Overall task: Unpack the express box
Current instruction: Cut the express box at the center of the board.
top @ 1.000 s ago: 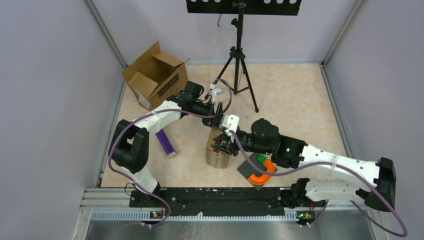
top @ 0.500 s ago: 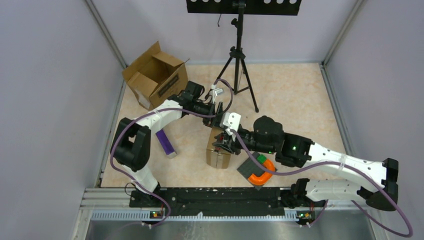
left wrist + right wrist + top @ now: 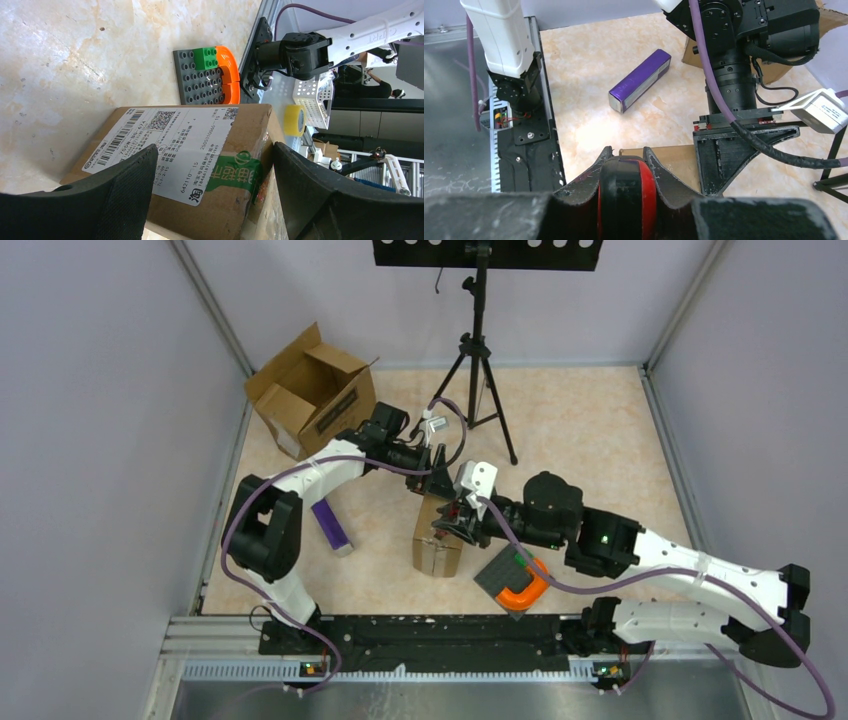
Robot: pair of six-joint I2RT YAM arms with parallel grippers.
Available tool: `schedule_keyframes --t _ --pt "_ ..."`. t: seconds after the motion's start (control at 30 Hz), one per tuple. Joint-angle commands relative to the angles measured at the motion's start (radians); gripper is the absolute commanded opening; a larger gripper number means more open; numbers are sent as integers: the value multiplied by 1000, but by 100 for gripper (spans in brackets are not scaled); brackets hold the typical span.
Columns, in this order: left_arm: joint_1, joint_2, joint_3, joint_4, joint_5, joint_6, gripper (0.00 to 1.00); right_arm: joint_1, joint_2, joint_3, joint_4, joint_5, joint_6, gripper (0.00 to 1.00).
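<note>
Straddling the express box (image 3: 200, 150), the left fingers (image 3: 115, 195) flank its labelled side.

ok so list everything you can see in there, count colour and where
sealed cardboard express box: 1, brown with white shipping label, table centre, between both grippers
open cardboard carton: 1, brown, far left corner
long purple box: 1, purple with grey ends, lying left of the express box
grey studded building plate: 1, grey, right of the express box
orange curved piece: 1, orange, on the plate's edge
green brick: 1, green, on the plate
black tripod stand: 1, black, far centre
red and black round tool: 1, in right gripper
left gripper: 1, black, open around the box
right gripper: 1, black, shut on the tool
</note>
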Motion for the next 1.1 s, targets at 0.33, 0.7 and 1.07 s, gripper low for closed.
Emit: schedule_keyframes --t 0.33,0.7,1.07 --pt "-4 68 -50 -71 -208 120 84 8 -35 9 33 4 40 0" --pt "-4 69 -54 -69 -207 120 84 8 -43 -24 30 2 55 0" --pt "-5 72 -54 -66 -205 118 84 8 -55 -52 47 37 29 0"
